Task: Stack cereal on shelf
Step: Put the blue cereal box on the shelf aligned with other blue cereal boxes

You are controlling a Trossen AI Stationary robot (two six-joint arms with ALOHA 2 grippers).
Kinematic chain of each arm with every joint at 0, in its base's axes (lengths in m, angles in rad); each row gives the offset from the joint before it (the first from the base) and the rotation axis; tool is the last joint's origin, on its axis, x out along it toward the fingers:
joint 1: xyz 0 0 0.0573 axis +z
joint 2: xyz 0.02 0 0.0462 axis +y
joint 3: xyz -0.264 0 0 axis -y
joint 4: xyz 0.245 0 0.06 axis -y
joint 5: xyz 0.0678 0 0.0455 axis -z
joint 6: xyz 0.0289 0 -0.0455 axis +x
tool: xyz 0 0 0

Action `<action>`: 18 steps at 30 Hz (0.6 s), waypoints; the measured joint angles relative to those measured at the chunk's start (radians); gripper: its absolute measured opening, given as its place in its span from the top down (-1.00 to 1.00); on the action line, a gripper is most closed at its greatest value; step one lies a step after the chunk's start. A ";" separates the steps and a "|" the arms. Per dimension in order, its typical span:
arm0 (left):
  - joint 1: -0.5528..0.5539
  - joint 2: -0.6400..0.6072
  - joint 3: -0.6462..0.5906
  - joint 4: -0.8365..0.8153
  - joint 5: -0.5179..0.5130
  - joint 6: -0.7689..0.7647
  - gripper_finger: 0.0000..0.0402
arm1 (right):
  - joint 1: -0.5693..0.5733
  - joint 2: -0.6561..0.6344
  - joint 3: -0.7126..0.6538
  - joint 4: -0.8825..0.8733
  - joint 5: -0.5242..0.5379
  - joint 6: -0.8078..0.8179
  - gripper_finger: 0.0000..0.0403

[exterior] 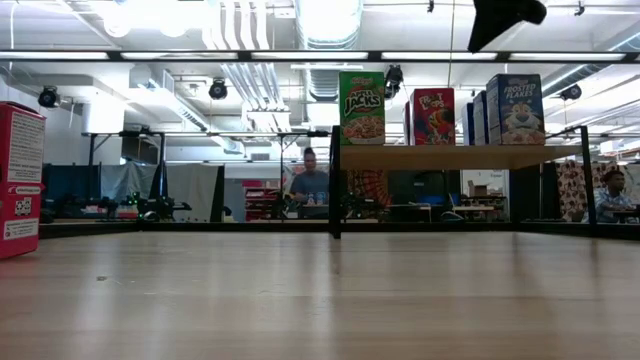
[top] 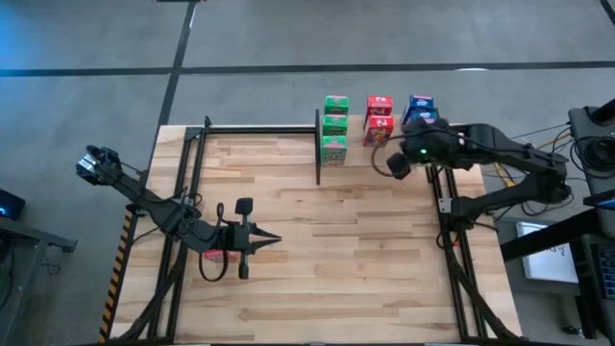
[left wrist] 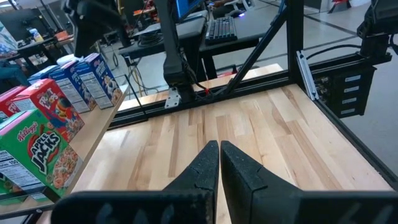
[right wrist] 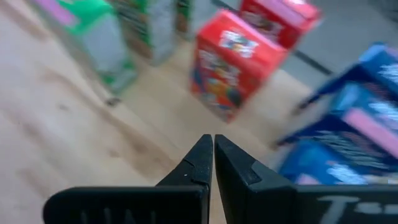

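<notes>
nearly stacked: green [top: 334, 128], red [top: 379, 118] and blue cereal boxes [top: 419, 111] on the raised light-wood shelf [exterior: 450, 156], right gripper [right wrist: 213, 155] pinched empty above, left gripper [left wrist: 219, 163] likewise; next, fetching the red box [exterior: 20, 180] beside it.

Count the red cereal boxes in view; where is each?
3. Two red boxes stand on the shelf, between the green row and blue row. The third red box stands on the table by the left gripper, partly under that arm.

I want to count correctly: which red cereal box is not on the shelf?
The red cereal box standing alone on the tabletop beside the left arm; the other red boxes stand on the shelf.
</notes>
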 joint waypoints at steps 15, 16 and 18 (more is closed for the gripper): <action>0.000 0.000 0.000 -0.001 0.000 -0.015 1.00 | -0.003 0.223 0.102 -0.256 0.090 0.047 0.96; 0.000 0.000 0.000 -0.001 0.000 -0.017 1.00 | -0.003 0.230 0.102 -0.258 0.090 0.047 0.96; 0.000 0.000 0.000 -0.001 0.000 -0.019 1.00 | -0.003 0.238 0.102 -0.260 0.091 0.047 0.96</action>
